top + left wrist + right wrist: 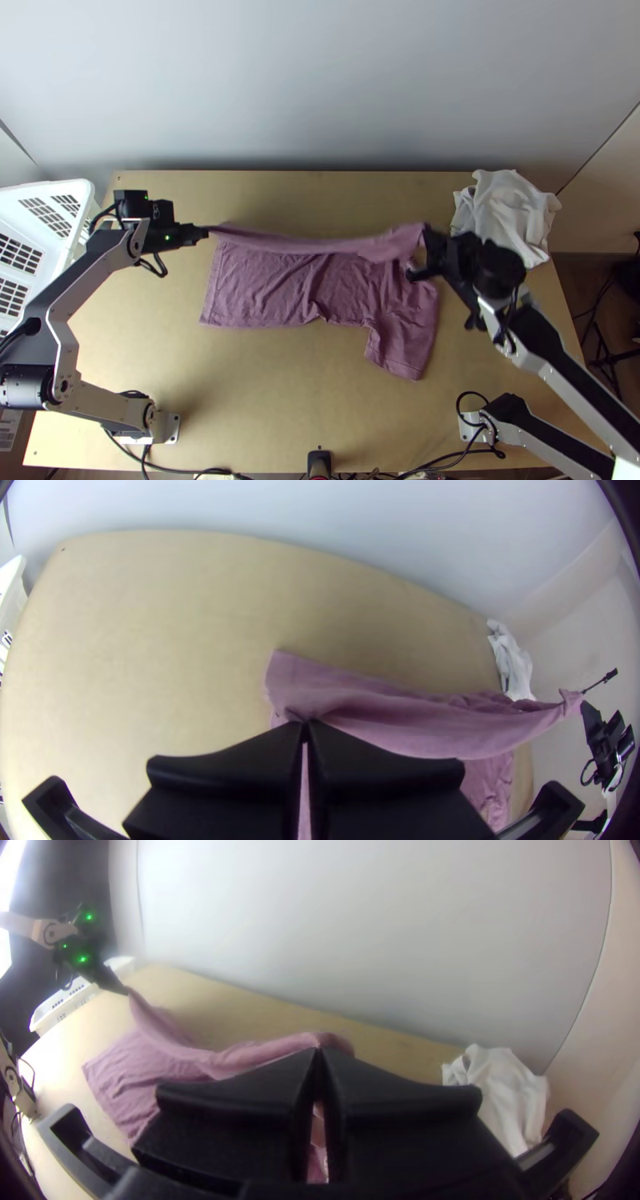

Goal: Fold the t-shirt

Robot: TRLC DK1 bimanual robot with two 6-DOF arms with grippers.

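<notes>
T-shirt [268, 284] pinched tight in left hand [206, 232] and right hand [427, 235], edge raised between them.

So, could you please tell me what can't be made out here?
T-shirt beneath its raised strip: top view, covered by the strip.
Bit held in the left pincer: left wrist view, hidden by its fingers.
Exact outline of the right pincer: top view, blurred.
Rest of the basket: top view, cut off by the left edge.
</notes>
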